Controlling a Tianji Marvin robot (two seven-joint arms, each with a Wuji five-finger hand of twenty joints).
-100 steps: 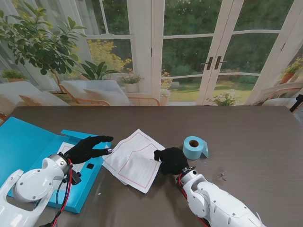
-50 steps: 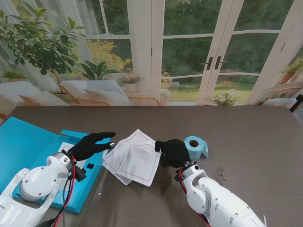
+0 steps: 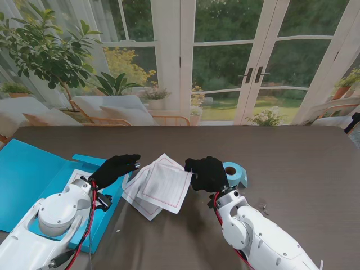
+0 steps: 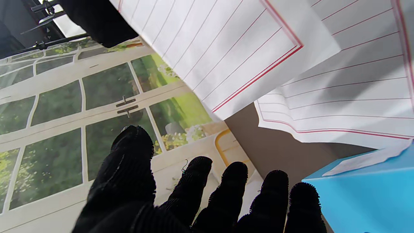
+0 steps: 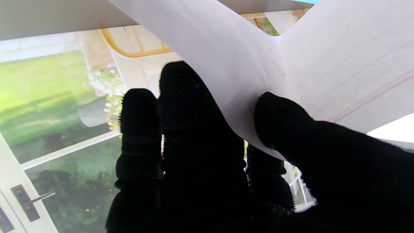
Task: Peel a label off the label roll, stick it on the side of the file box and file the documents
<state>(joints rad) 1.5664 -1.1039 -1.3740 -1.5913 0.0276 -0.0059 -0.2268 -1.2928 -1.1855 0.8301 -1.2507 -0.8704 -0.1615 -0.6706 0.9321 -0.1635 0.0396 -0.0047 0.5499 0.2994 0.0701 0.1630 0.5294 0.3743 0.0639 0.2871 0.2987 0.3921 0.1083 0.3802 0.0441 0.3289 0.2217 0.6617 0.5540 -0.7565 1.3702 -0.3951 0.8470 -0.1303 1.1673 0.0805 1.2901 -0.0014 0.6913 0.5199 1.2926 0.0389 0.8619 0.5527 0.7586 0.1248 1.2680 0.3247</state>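
Arms rise at table's near edge. Left hand (image 3: 116, 169) empty, fingers (image 4: 194, 181) spread over blue file box (image 3: 34, 174) near left edge. Right hand (image 3: 207, 173) pinches top sheet of documents (image 3: 160, 185), lifted mid-table. Label roll (image 3: 233, 174) just behind.

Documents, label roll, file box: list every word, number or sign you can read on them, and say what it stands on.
None can be read.
documents: ruled lines and a red border only, no writing, held in the right hand.
label roll: plain blue, no print visible.
file box: blue; its white label shows nothing legible.
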